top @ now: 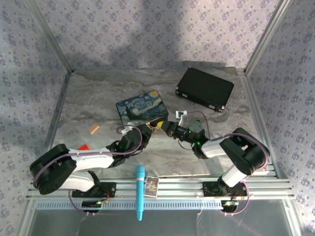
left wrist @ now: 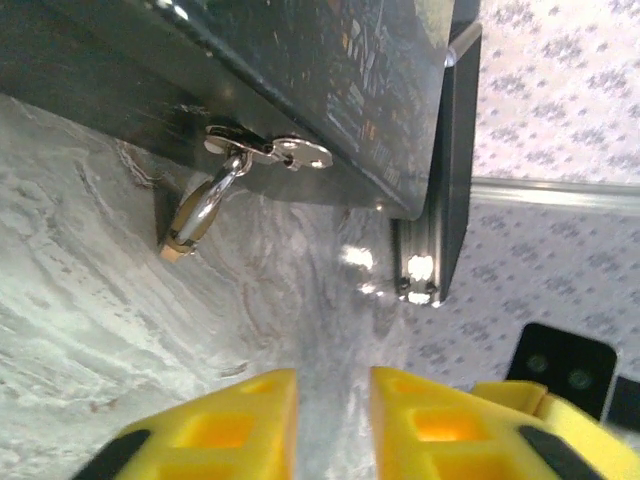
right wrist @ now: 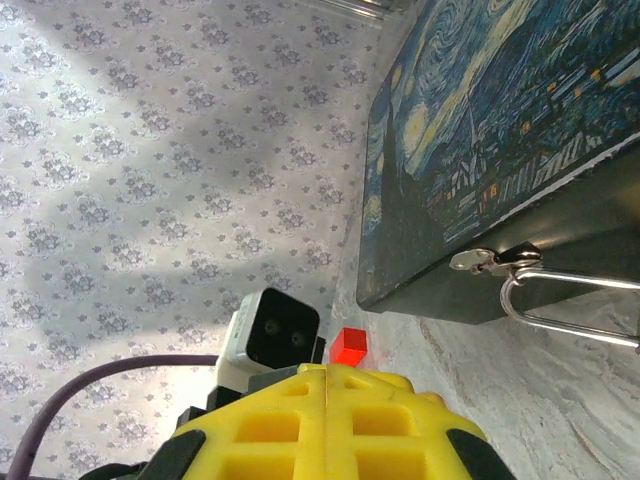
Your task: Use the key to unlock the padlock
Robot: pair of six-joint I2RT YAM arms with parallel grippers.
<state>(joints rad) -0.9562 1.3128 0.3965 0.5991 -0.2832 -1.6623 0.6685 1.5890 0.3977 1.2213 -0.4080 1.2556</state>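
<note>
The padlock (left wrist: 178, 243) hangs from the silver hasp (left wrist: 262, 150) on the front wall of the blue starry-night tin (top: 141, 108). Its thin shackle (left wrist: 212, 198) loops through the hasp and its brass body rests on the table. The shackle (right wrist: 560, 300) also hangs off the hasp in the right wrist view. My left gripper (left wrist: 335, 385) points at the tin's front, a short way back from the padlock, jaws apart with only table between them. My right gripper (right wrist: 325, 375) is shut with its fingers pressed flat together. Both grippers (top: 146, 131) (top: 166, 129) flank the padlock (top: 157, 126). I cannot make out the key.
A black case (top: 205, 88) lies at the back right. A cyan pen-like stick (top: 140, 191) and a small card (top: 151, 187) rest on the front rail. A red block (top: 83, 147) and a tan piece (top: 94, 129) lie at the left.
</note>
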